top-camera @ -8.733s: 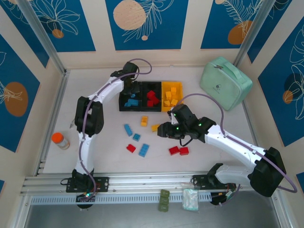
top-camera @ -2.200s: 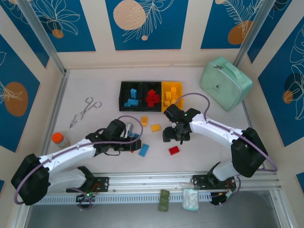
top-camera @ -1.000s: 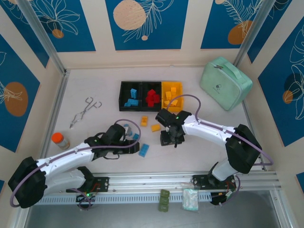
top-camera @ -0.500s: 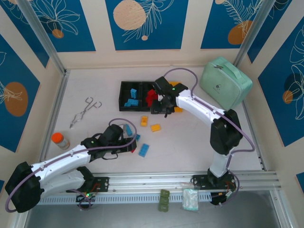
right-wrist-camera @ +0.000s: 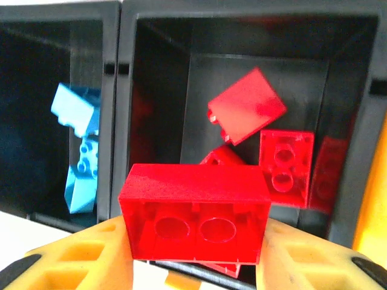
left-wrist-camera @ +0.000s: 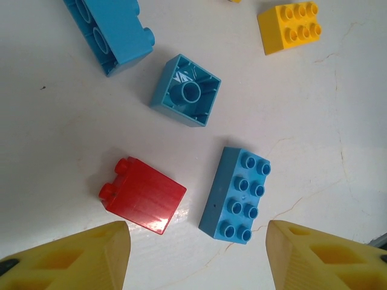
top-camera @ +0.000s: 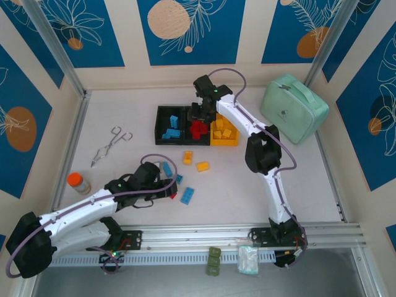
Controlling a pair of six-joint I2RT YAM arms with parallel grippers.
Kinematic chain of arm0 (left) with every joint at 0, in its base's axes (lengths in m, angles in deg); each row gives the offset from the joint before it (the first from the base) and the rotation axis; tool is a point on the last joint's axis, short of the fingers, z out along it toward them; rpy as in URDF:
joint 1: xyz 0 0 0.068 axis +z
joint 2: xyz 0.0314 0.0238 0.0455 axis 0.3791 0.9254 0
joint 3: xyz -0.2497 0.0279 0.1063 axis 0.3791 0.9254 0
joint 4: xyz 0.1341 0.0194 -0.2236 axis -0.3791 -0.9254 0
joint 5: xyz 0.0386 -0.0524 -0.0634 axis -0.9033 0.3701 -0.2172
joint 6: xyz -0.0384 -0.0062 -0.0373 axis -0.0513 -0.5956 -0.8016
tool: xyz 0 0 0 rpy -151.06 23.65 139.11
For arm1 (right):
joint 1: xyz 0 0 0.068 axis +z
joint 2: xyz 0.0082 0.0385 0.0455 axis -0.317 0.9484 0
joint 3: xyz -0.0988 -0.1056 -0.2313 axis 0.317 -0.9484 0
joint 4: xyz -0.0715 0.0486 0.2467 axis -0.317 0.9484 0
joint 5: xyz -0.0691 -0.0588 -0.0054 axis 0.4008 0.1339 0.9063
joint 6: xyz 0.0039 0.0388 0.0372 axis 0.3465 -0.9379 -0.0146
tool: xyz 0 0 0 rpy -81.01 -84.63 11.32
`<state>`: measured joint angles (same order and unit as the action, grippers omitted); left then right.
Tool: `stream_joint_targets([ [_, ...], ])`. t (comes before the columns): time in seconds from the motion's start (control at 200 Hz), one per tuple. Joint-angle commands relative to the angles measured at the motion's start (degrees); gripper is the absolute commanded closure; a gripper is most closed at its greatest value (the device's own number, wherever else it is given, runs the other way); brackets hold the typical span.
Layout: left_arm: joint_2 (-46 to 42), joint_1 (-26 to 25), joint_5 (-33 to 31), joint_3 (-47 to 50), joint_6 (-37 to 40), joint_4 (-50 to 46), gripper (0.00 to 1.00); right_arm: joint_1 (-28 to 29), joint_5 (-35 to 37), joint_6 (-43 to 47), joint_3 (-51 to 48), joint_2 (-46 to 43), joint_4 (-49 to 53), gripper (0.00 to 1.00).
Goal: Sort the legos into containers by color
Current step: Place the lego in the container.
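Observation:
My right gripper [right-wrist-camera: 193,257] is shut on a red lego [right-wrist-camera: 193,220], underside facing the camera, held just above the near wall of the middle black container [right-wrist-camera: 157,78], where other red legos [right-wrist-camera: 248,112] lie. The left black container [top-camera: 170,127] holds blue legos [right-wrist-camera: 75,151]; the yellow container [top-camera: 224,139] holds yellow ones. In the top view the right gripper [top-camera: 200,115] hangs over the row. My left gripper [left-wrist-camera: 196,266] stands open above a loose red lego [left-wrist-camera: 143,195] and a long blue lego [left-wrist-camera: 236,194]. Two more blue legos [left-wrist-camera: 185,90] and a yellow one [left-wrist-camera: 289,25] lie beyond.
A mint-green case [top-camera: 292,106] sits at the back right. Metal tongs [top-camera: 111,143] and an orange-capped bottle [top-camera: 78,183] lie at the left. Two yellow legos [top-camera: 202,166] rest in front of the containers. Olive bricks [top-camera: 214,260] sit off the table's front rail.
The right arm has swung from mid-table back to the middle black container, carrying the red lego. The left gripper has moved from the left black container to over the loose bricks and opened wider.

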<state>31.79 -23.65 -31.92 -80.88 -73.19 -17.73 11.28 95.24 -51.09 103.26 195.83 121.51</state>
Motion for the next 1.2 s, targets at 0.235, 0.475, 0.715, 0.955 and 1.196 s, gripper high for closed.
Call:
stream_joint_targets([
  [0.235,-1.82,-0.52,-1.42,0.01,-1.06,-2.65,0.39,-0.85,-4.98,-1.09,16.10,10.66,6.51,0.49],
  [0.475,-1.82,-0.55,-1.47,0.04,-1.17,-2.62,0.39,-0.55,-5.22,-1.58,17.02,11.19,5.74,0.39],
  [0.715,-1.45,-0.49,-1.90,-0.32,-0.93,-2.49,0.39,-0.05,-4.44,-1.29,14.82,7.40,5.15,0.38],
  [0.955,-0.98,-0.47,-3.43,-1.17,-0.83,-3.29,0.39,0.80,-3.45,-0.67,-1.26,-5.50,-2.22,0.39],
  [1.196,2.61,-0.53,-4.03,-3.22,-0.57,-5.16,0.39,1.75,-3.43,-0.42,-18.46,-18.89,-8.47,0.39],
])
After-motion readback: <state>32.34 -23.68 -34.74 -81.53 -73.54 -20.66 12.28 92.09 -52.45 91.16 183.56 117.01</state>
